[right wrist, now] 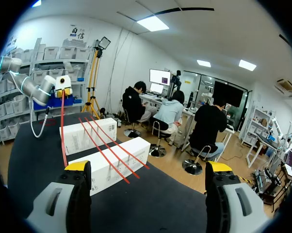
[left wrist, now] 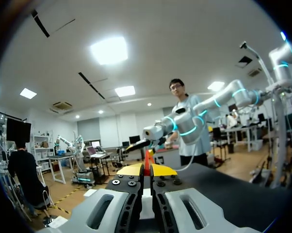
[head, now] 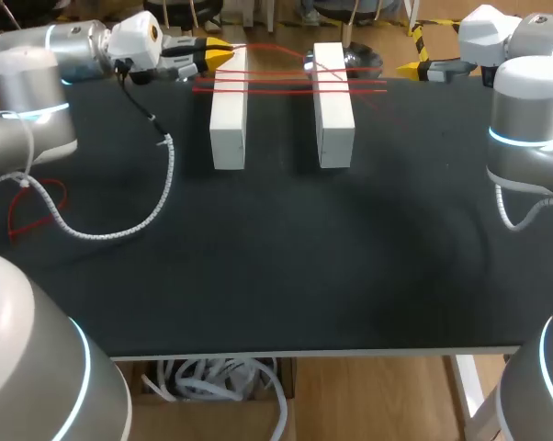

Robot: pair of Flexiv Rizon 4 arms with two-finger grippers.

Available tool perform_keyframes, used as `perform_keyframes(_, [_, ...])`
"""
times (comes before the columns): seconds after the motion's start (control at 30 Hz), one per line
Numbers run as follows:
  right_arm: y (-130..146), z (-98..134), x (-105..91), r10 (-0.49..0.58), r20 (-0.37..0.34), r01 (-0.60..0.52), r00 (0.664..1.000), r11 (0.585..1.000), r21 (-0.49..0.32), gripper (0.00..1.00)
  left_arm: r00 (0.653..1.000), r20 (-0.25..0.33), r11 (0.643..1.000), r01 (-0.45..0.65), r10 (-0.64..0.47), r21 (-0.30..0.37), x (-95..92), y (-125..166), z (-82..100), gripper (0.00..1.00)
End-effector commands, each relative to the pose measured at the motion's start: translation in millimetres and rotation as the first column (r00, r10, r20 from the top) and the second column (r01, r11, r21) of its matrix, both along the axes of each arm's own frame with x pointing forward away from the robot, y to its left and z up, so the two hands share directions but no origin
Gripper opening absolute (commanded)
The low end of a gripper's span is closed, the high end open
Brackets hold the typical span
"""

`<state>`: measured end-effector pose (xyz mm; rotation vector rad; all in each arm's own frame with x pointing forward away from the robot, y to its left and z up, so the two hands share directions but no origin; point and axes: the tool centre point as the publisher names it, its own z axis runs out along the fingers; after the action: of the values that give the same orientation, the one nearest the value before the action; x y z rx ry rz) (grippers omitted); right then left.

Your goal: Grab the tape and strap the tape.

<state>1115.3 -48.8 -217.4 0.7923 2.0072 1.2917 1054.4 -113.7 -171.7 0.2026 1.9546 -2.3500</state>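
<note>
Left pincer (head: 225, 52) clamps red tape (left wrist: 148, 158); right pincer (right wrist: 148, 169) spread wide; shiny object (head: 365, 61) behind block (head: 333, 108) unclear.

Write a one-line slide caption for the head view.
Left gripper pinches thin red tape strung across two white rectangular blocks on a black table.

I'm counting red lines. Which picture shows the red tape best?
The head view: the red tape stretches across both white boxes. The right wrist view shows it slanted; the left wrist view, only a bit in the left end effector.
</note>
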Motion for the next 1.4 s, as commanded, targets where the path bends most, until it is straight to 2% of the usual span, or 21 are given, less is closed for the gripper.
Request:
perform_keyframes(0.03, [-0.4, 0.6, -0.6, 0.001, -0.002, -0.001, 1.0, 1.0, -0.001, 1.0, 0.997, -0.011, 0.997, -0.082, 0.082, 0.002, -13.4, -7.7, 6.1, 0.0])
perform_keyframes(0.4, [-0.4, 0.6, -0.6, 0.001, -0.002, -0.001, 1.0, 1.0, -0.001, 1.0, 0.994, -0.014, 0.994, -0.109, 0.109, -0.005, -24.8, -12.7, 8.3, 0.0])
perform_keyframes(0.47, [-0.4, 0.6, -0.6, 0.001, -0.002, -0.001, 1.0, 1.0, -0.001, 1.0, 0.996, 0.001, 0.995, -0.092, 0.092, -0.027, -25.3, -12.1, 7.6, 0.0])
perform_keyframes(1.0, [-0.4, 0.6, -0.6, 0.001, -0.002, -0.001, 1.0, 1.0, -0.001, 1.0, 0.996, 0.001, 0.995, -0.092, 0.092, -0.027, -25.3, -12.1, 7.6, 0.0])
perform_keyframes(1.03, [-1.7, 4.8, -2.1, -0.039, -0.113, 0.044, 0.993, 0.998, 0.041, 1.0, 0.996, 0.001, 0.995, -0.092, 0.092, -0.027, -25.3, -12.1, 7.6, 0.0])
perform_keyframes(1.1, [-7.4, 12.3, -9.5, -0.07, -0.248, 0.101, 0.966, 0.988, 0.115, 1.0, 0.996, 0.001, 0.995, -0.092, 0.092, -0.027, -25.3, -12.1, 7.6, 0.0])
perform_keyframes(1.13, [-11.5, 14.2, -13.3, -0.084, -0.336, 0.14, 0.938, 0.979, 0.148, 1.0, 0.996, 0.001, 0.995, -0.092, 0.092, -0.027, -25.3, -12.1, 7.6, 0.0])
perform_keyframes(1.2, [-19.2, 19.0, -21.2, -0.104, -0.466, 0.22, 0.879, 0.954, 0.203, 1.0, 0.996, 0.001, 0.995, -0.092, 0.092, -0.027, -25.3, -12.1, 7.6, 0.0])
perform_keyframes(1.33, [-34.1, 26.0, -36.5, -0.093, -0.662, 0.345, 0.744, 0.902, 0.261, 1.0, 0.996, 0.001, 0.995, -0.092, 0.092, -0.027, -25.3, -12.1, 7.6, 0.0])
perform_keyframes(1.4, [-38.6, 29.3, -44.9, -0.086, -0.703, 0.389, 0.706, 0.877, 0.283, 1.0, 0.996, 0.001, 0.995, -0.092, 0.092, -0.027, -25.3, -12.1, 7.6, 0.0])
